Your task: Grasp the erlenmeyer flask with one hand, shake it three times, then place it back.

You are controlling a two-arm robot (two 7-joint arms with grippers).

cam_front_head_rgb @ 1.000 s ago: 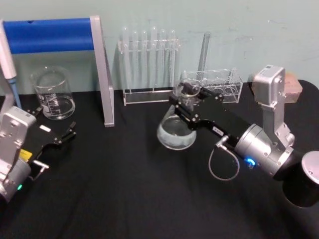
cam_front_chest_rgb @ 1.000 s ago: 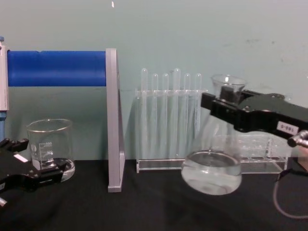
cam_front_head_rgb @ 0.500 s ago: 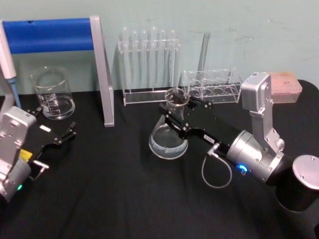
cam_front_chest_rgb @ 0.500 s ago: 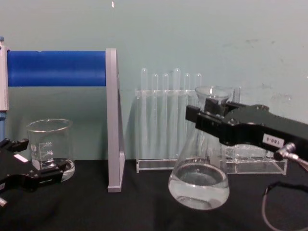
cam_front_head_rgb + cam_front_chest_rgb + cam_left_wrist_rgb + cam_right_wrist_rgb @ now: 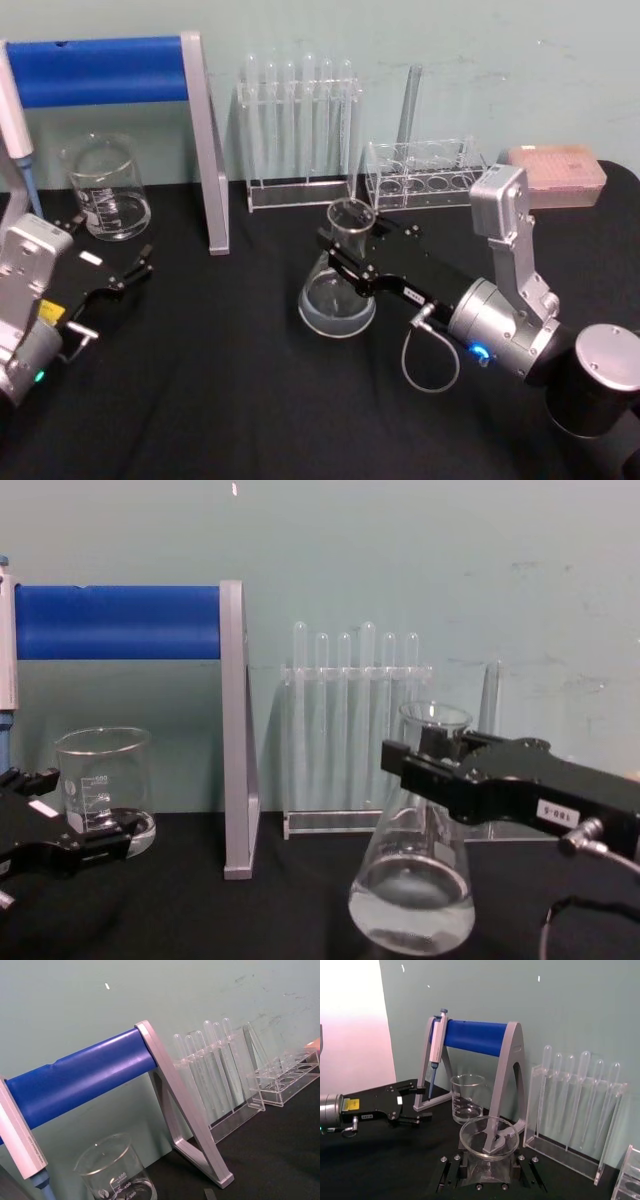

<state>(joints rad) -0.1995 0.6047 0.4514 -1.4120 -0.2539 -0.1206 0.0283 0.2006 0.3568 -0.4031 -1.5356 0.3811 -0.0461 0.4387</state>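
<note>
The erlenmeyer flask (image 5: pixel 338 292) (image 5: pixel 412 890) holds a little clear liquid and is held upright over the middle of the black table, its base still a little above the cloth. My right gripper (image 5: pixel 347 256) (image 5: pixel 425 765), the hand, is shut on the flask's neck just under the flared rim. In the right wrist view the flask's rim (image 5: pixel 488 1136) sits between the black jaws. My left gripper (image 5: pixel 128 270) (image 5: pixel 72 818) rests open and empty at the left side of the table, beside the beaker (image 5: pixel 105 190).
A blue-barred pipette stand (image 5: pixel 205 140) with a pipette (image 5: pixel 15 120) stands at the back left. A rack of test tubes (image 5: pixel 300 130), a low clear rack (image 5: pixel 425 172) and a pink tip box (image 5: pixel 555 172) line the back wall. Bare black cloth lies in front.
My right gripper has carried the flask down and a little to the left, from a tilted, raised pose to upright near the tabletop. The left arm has not moved.
</note>
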